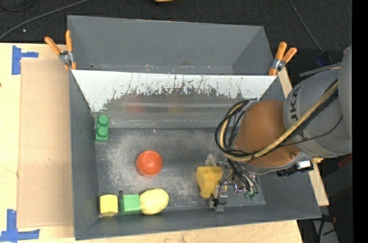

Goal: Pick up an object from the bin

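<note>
At bin's (172,43) lower right, jaws beside yellow lump (207,180), opening we cannot tell; one orange ball (149,162), two green blocks (102,128), speckled grey floor.

Arm (322,115) reaches over the bin (172,52)'s right edge, orange-covered wrist (259,127) down, gripper (221,199) low in the front right corner.

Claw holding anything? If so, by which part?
Cannot tell. The claw sits low, close beside the yellow lumpy thing; whether it grips it is hidden.
</note>
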### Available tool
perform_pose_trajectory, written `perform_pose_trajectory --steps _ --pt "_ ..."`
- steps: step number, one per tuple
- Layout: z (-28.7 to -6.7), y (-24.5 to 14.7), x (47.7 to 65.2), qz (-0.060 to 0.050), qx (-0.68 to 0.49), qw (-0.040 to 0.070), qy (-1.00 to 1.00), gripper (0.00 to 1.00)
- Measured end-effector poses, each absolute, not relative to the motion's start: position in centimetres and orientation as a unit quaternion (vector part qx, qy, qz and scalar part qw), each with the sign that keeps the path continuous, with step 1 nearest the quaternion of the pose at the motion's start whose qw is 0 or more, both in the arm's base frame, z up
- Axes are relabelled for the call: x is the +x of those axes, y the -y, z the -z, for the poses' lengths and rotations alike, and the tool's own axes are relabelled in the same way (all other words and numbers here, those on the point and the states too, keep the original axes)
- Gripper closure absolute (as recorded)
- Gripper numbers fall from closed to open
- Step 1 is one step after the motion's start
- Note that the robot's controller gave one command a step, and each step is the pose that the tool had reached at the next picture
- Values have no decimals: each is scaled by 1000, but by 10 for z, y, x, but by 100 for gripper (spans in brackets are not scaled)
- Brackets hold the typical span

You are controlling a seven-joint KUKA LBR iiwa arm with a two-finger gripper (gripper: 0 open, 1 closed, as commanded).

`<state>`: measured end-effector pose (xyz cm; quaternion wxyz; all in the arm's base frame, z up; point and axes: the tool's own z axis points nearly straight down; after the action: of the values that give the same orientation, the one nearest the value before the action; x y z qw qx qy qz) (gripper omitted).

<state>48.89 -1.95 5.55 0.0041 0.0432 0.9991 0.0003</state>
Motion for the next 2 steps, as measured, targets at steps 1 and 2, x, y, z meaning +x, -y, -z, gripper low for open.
perform_pose_trajectory --steps 1,2 --pt "-72 8 474 -1 -56 10 -998 0" --pt "-60 15 486 -1 28 7 -1000 0"
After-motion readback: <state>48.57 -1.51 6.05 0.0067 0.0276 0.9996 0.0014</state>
